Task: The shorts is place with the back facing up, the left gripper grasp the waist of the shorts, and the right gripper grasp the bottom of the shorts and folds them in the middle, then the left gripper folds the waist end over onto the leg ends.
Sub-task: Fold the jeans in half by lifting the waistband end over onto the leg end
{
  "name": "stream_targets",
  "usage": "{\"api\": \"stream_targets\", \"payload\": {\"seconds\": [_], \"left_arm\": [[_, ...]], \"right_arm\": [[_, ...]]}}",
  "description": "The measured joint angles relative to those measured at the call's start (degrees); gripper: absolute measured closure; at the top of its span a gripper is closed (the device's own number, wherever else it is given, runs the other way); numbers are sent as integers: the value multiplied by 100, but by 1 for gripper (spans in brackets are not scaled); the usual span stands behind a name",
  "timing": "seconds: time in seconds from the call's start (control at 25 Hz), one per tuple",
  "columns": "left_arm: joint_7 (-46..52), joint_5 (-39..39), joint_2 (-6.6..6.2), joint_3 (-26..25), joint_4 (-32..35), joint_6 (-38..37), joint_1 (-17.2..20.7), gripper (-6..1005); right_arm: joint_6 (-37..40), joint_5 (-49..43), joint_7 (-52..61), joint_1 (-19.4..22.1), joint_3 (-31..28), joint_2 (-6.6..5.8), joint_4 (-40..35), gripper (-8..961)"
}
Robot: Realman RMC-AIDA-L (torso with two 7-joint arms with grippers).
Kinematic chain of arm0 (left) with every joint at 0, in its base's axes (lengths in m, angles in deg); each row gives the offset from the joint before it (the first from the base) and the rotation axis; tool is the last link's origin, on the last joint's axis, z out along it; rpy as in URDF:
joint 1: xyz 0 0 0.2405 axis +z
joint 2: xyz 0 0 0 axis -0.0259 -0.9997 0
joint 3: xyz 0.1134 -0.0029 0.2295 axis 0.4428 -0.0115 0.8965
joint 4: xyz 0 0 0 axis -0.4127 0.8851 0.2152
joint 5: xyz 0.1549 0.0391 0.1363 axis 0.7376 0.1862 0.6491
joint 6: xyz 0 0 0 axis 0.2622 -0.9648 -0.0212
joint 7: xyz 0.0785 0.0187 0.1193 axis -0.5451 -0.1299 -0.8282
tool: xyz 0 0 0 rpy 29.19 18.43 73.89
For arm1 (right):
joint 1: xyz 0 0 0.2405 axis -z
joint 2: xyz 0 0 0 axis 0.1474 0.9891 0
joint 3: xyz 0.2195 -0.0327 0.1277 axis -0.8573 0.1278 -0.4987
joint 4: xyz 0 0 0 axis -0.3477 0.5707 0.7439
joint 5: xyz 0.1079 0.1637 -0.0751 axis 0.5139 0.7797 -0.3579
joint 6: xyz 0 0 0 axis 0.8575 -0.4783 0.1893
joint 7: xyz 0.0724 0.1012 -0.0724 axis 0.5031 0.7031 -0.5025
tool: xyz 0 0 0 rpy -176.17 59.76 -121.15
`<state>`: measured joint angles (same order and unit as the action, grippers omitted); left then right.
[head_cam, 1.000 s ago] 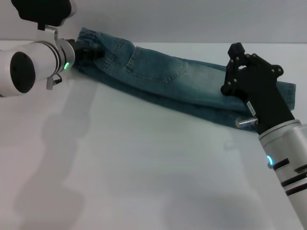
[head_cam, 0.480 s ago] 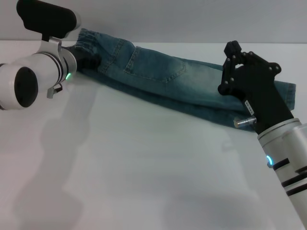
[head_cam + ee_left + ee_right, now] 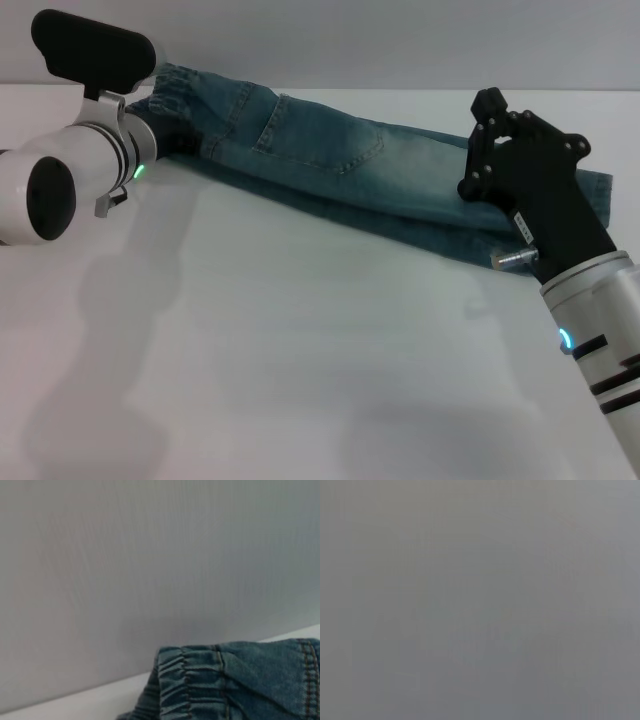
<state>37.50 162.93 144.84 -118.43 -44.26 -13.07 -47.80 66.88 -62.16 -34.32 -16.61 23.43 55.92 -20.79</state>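
Observation:
The shorts [image 3: 330, 150] lie folded lengthwise into a long blue denim strip across the far side of the table, one back pocket facing up. The ruffled waist [image 3: 178, 80] is at the left end, also seen close up as the waist [image 3: 180, 685] in the left wrist view. My left gripper [image 3: 172, 132] is closing on the waist. The leg ends [image 3: 598, 195] lie at the right. My right gripper [image 3: 530, 125] hovers shut just above and in front of them, holding nothing. The right wrist view shows only grey wall.
The white table [image 3: 300, 350] stretches bare in front of the shorts. A grey wall [image 3: 400, 40] rises right behind the table's far edge, close to the waist.
My left arm has drawn a little left and toward me, and the waist has shifted slightly with it. The right gripper has barely moved.

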Motion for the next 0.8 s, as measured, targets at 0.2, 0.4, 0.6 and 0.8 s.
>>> {"api": "stream_targets", "payload": {"seconds": [0.2,0.4,0.6,0.8], "left_arm": [[2,-1,8,0,-13,225,67,915],[5,-1,15,41,-426,569,345,976],[86,-5,20,205,-1140,977,791,1000],[166,1,15,320,-1776,1272,1174,999]], "right_arm": [[0,0,0,-1,15,0,14,954],[-59,0,0,-4,21,1,53,954],[-149,0,17,-4,20,-21,109,954],[-171,0,38,-4,19,-25,117,954]]}}
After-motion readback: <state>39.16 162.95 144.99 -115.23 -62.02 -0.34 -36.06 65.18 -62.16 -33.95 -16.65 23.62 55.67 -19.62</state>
